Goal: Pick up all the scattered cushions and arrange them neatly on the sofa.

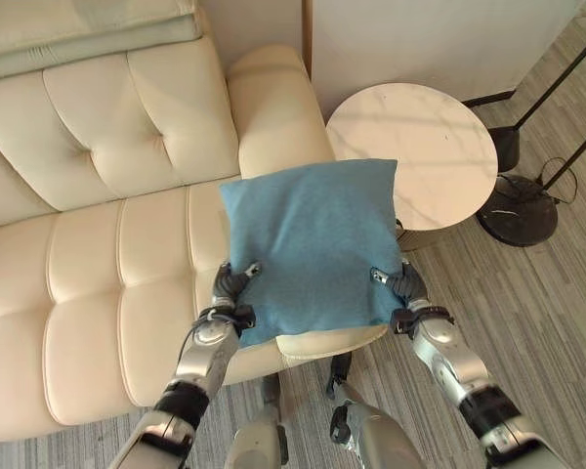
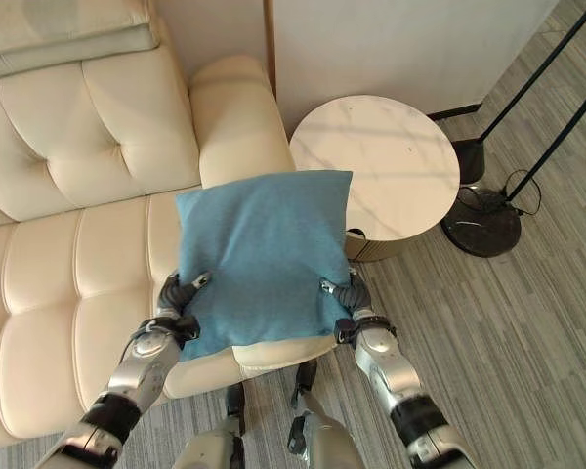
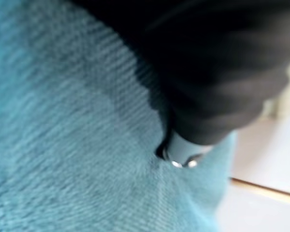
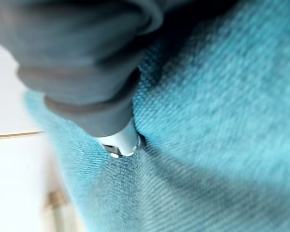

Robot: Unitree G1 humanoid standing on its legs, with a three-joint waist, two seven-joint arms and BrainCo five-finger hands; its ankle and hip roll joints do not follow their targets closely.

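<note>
A square blue cushion (image 1: 313,244) hangs in the air over the right end of the cream sofa (image 1: 88,254), held up by both hands. My left hand (image 1: 230,289) pinches its lower left corner, thumb on top. My right hand (image 1: 402,285) pinches its lower right corner the same way. In the left wrist view the blue cushion (image 3: 77,145) presses close against the left hand (image 3: 183,150), and in the right wrist view the cushion (image 4: 217,135) dents under the right hand (image 4: 118,140). The cushion tilts away from me, its far edge above the sofa's right armrest (image 1: 273,107).
A round white marble side table (image 1: 425,147) stands just right of the sofa's armrest. Black lamp bases (image 1: 518,210) and their poles sit on the grey plank floor further right. A cream headrest cushion (image 1: 78,34) lies on the sofa's backrest top.
</note>
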